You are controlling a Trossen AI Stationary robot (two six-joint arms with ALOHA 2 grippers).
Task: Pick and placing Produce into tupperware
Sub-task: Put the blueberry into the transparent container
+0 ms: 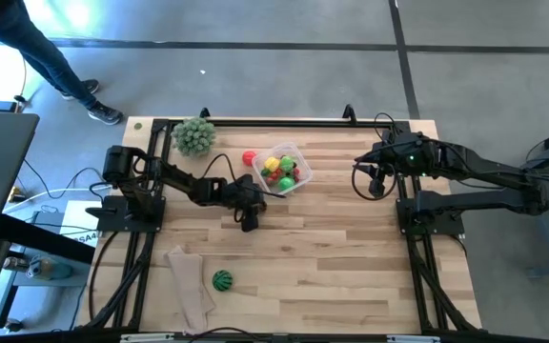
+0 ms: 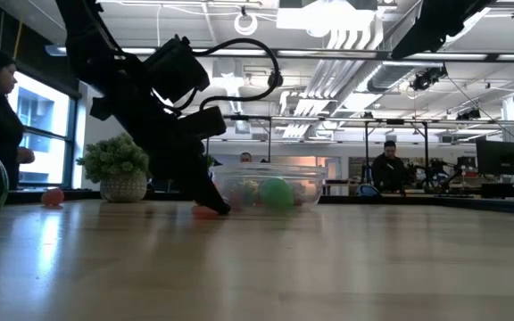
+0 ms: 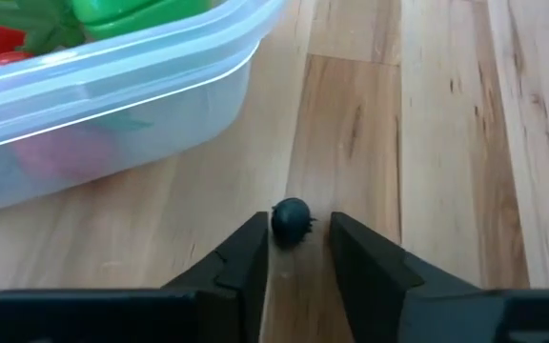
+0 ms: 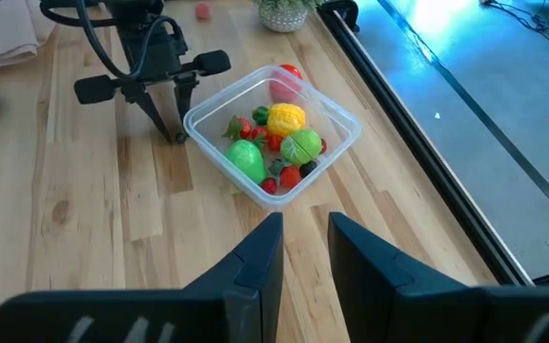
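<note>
Berry (image 3: 292, 219) pickup: with the left gripper (image 3: 295, 250) lowered to the wood just beside the tupperware (image 3: 112, 90), its narrowed fingers flanking the tiny dark fruit without clearly pinching it, you should centre it before closing fully.

- The left arm (image 1: 174, 179) is dark, almost black, made of thick rounded segments, with black cables looping over it near the tupperware (image 1: 282, 168).
- The left gripper (image 3: 295, 250) has two dark, flat, wedge-shaped fingers.
- The right arm (image 1: 475, 171) is dark too, with a small green light and cables at its wrist, farther from the tupperware.
</note>
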